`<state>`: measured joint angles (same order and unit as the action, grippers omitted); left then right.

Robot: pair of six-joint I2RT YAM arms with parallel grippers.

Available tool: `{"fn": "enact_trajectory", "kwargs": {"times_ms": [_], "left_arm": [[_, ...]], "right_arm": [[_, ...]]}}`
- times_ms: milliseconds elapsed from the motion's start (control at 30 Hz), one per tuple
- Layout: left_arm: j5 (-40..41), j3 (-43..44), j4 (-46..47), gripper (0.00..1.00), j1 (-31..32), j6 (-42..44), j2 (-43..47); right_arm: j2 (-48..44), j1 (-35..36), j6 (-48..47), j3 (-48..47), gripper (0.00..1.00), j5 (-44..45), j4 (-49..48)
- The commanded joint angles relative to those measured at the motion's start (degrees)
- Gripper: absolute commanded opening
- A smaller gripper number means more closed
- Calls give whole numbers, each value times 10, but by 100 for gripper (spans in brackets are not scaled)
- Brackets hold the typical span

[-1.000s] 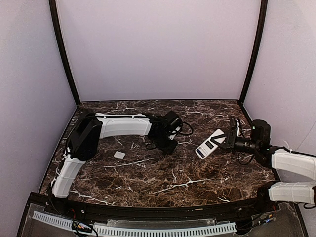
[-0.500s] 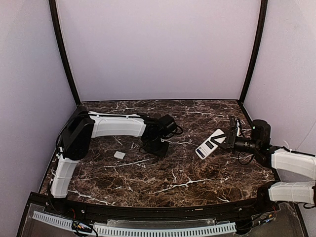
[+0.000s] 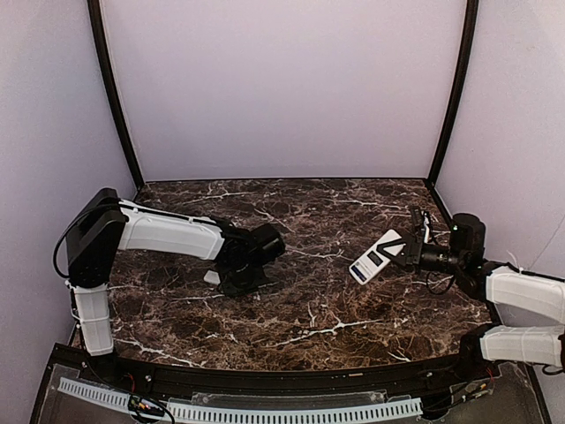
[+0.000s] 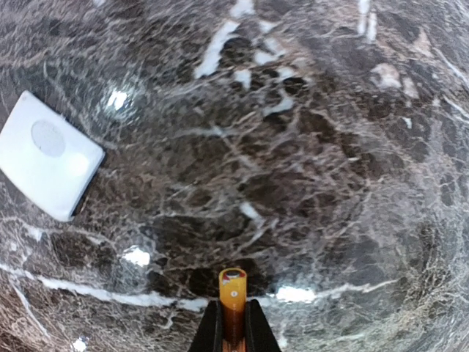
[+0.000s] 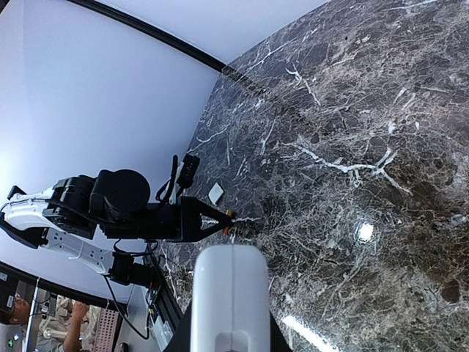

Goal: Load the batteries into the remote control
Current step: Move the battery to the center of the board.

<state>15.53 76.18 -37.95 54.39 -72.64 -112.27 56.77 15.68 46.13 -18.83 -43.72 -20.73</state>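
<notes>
My L gripper [image 4: 233,326] was clenched on the orange battery [image 4: 232,290], low left of the table's centre, beside the white cover [image 4: 47,165]. R gripper [image 3: 407,250] grasped the remote control [image 3: 378,256], lifted by the right edge, prob. to ease loading.

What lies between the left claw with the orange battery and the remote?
Nothing: the top view shows only bare marble table between the left claw, shut on the orange battery, and the remote held by the right claw.
</notes>
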Motion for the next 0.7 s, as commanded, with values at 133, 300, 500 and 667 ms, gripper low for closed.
{"fn": "enact_trajectory", "kwargs": {"times_ms": [133,300,500,667], "left_arm": [[-16,-24,19,0,8,-122,11],[-26,-21,12,18,9,-127,-3],[-30,-13,8,36,8,-118,-2],[-10,-5,9,42,8,-72,23]], "right_arm": [[-9,-3,-3,-11,0,-8,-24],[-10,-3,-7,-13,0,-8,-20],[-5,-3,-9,-16,0,-10,-21],[-3,-3,-7,-13,0,-8,-30]]}}
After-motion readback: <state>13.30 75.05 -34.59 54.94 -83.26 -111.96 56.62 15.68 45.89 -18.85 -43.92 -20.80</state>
